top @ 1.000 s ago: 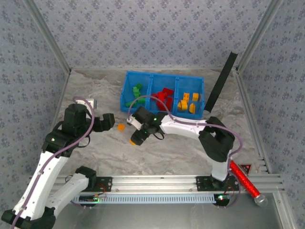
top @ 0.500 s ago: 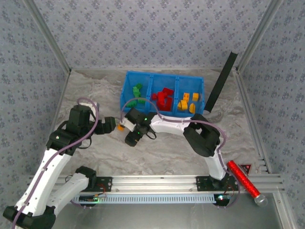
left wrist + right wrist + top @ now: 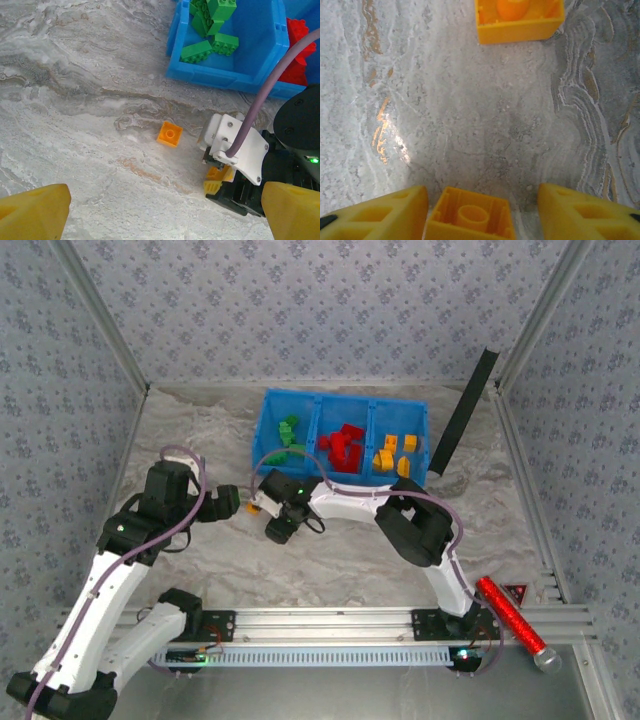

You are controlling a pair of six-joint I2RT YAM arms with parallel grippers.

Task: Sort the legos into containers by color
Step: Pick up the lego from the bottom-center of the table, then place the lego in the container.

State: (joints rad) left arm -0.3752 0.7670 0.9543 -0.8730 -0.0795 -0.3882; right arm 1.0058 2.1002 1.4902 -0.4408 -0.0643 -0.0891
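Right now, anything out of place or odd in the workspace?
Two orange bricks sit outside the blue tray, hollow side up: a loose brick on the table, and a second brick between the right gripper's open fingers, not yet clamped. A red cylinder lies across the near-right frame rail.

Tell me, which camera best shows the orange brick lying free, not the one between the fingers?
Left wrist: the free orange brick shows whole on the table. The right wrist view is closer but cuts the brick off at its top edge; overhead the brick is a speck.
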